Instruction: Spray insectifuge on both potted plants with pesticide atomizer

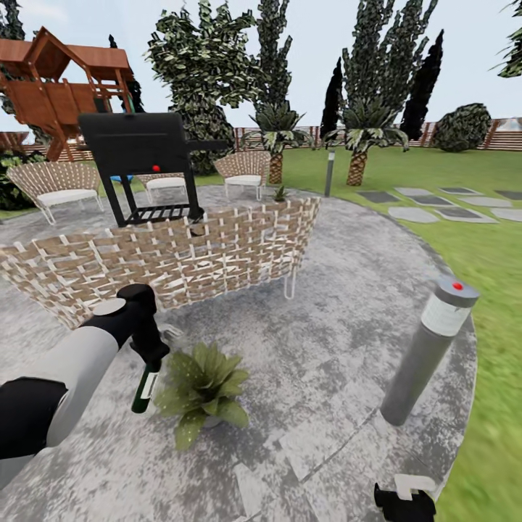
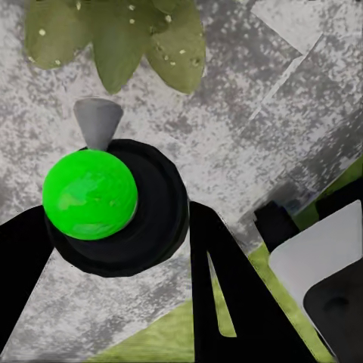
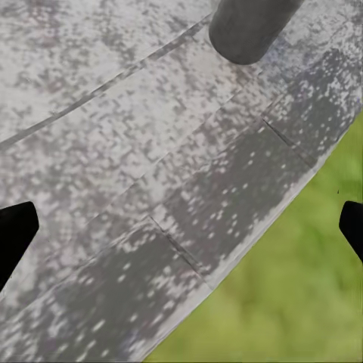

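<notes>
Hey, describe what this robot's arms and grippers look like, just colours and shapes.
The left arm has a smooth pale grey rounded shell, a black section nearer the body and a black wrist. The left gripper is black, with flat, tapering black fingers. The right gripper is black with a white block on top.

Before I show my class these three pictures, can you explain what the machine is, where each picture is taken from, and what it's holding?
It is a simulated two-armed wheeled robot in a garden. The big picture comes from its head camera; the other two come from cameras on each wrist. The left gripper holds a dark green spray bottle, the pesticide atomizer, beside a potted plant on the round stone patio. The left wrist view looks down on the bottle. The right gripper is open above the patio's edge, near a grey post.
</notes>
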